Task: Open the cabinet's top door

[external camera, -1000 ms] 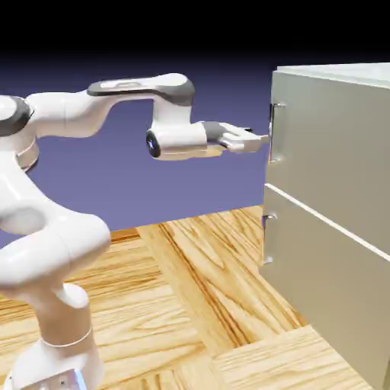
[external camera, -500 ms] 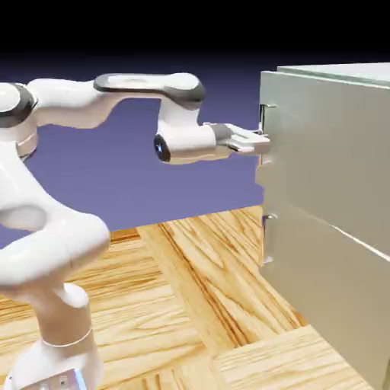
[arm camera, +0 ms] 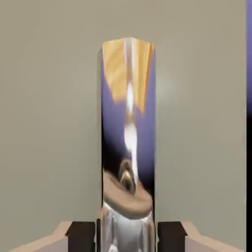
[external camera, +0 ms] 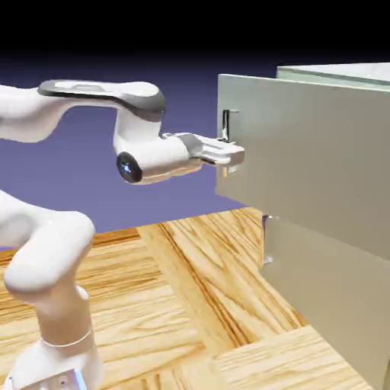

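The cabinet (external camera: 343, 251) is a pale grey-green box on the exterior view's right. Its top door (external camera: 320, 152) stands out from the cabinet's front, toward the exterior view's left. My gripper (external camera: 232, 154) is shut on the door's vertical silver handle (external camera: 228, 126) near the panel's left edge. In the hand view the shiny handle (arm camera: 128, 142) fills the middle, against the flat door panel (arm camera: 49, 123). Both dark finger pads (arm camera: 81, 235) press on its sides at the bottom edge.
The lower panel (external camera: 320, 289) sits flush with the cabinet, its small handle (external camera: 266, 240) at its left edge. The wooden floor (external camera: 190, 305) spreads below the arm. My white arm (external camera: 46, 259) rises at the exterior view's left.
The gripper closed on the top door's handle, then drew back toward the exterior view's left. The door came out with it, away from the cabinet front.
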`<state>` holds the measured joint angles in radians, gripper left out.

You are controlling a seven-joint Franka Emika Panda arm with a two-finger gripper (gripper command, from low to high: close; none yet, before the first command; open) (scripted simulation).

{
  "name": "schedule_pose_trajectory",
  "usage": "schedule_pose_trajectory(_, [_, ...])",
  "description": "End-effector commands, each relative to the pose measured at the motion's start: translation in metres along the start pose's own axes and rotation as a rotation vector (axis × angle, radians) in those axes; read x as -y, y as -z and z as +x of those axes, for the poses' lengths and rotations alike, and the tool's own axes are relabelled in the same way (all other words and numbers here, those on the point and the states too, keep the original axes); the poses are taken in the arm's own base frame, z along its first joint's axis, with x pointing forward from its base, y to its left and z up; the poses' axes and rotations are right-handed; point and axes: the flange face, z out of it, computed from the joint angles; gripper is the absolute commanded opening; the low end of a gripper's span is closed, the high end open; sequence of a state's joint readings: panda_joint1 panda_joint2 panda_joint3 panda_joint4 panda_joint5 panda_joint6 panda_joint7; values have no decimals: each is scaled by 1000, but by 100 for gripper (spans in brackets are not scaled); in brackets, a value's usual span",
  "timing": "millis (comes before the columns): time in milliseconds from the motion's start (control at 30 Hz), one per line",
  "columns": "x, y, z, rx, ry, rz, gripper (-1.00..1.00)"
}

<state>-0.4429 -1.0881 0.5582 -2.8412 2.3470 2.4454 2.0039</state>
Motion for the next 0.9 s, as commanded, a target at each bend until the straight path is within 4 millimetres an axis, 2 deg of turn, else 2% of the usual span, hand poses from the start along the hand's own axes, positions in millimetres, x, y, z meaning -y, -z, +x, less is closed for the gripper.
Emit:
schedule_pose_trajectory(0, [2,8,-2,-14,-1,-14,-100])
schedule_pose_trajectory(233, [17,59,-17,-95,-1,-96,-100])
schedule_pose_trajectory(533, [38,112,-38,-185,-1,-185,-100])
schedule_pose_trajectory(733, [53,144,-52,-242,0,-239,-100])
schedule_pose_trajectory(867, [56,150,-53,-261,2,-238,-100])
